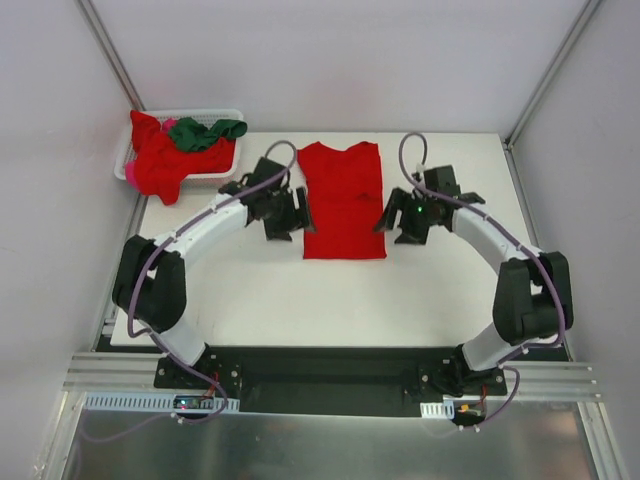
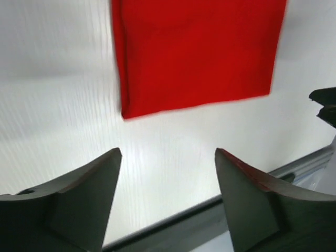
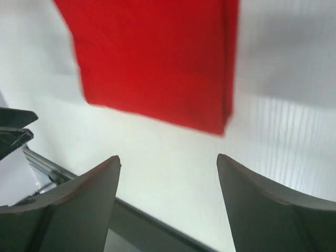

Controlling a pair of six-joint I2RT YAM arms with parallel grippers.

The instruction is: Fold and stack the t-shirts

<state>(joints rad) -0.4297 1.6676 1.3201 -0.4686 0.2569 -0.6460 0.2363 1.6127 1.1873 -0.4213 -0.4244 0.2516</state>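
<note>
A red t-shirt [image 1: 343, 200] lies flat on the white table, folded into a long rectangle with its sides tucked in. It also shows in the left wrist view [image 2: 197, 52] and in the right wrist view [image 3: 157, 60]. My left gripper [image 1: 290, 213] hovers just left of the shirt, open and empty [image 2: 168, 155]. My right gripper [image 1: 397, 218] hovers just right of the shirt, open and empty [image 3: 168, 160]. A second red t-shirt [image 1: 160, 160] and a dark green t-shirt [image 1: 205, 132] lie crumpled in the basket.
A white lattice basket [image 1: 226, 164] stands at the table's back left corner, the red shirt hanging over its front rim. White walls enclose the table on three sides. A dark rail [image 1: 330, 372] runs along the near edge.
</note>
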